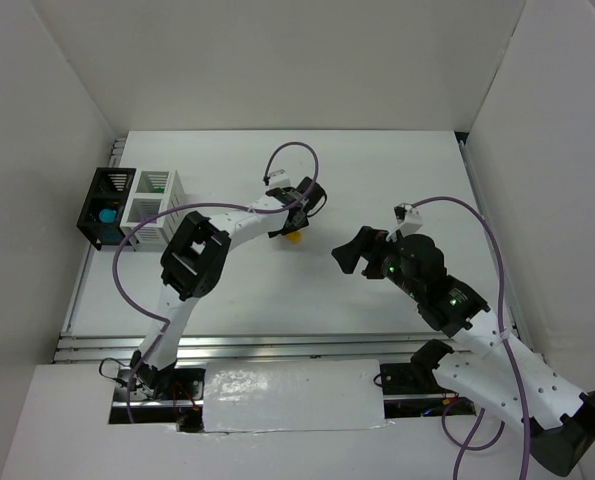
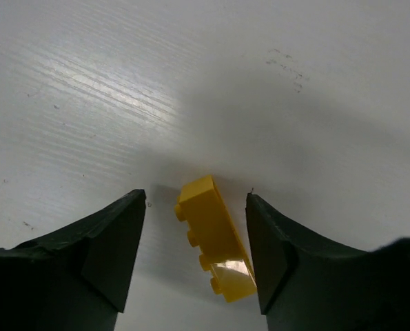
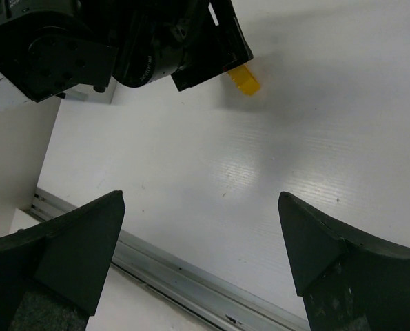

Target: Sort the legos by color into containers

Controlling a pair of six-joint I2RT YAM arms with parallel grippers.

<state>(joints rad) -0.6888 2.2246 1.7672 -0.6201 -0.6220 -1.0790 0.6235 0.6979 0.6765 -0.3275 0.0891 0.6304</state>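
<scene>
**Fingers (image 2: 108, 255) apart, yellow brick (image 2: 215, 241) between them, mid-table**

Both fingers of the left gripper (image 2: 196, 200) stand apart on the table (image 1: 397, 170) near its centre, with the yellow brick lying between them. A gap shows on the studded side. On the other side the brick's near end lies just beside the finger, and contact cannot be told.

The right gripper (image 3: 201, 200) hangs nearby on the brick's right side, fingers spread wide and empty, apart from the left gripper. From its camera, the left gripper's black body covers part of the brick.

The black bin (image 1: 87, 225) and white bin (image 1: 147, 222) adjoin at the table's left edge. A teal piece (image 1: 107, 213) lies in the black one. The left arm (image 1: 192, 255) lies between the brick and the bins.
</scene>
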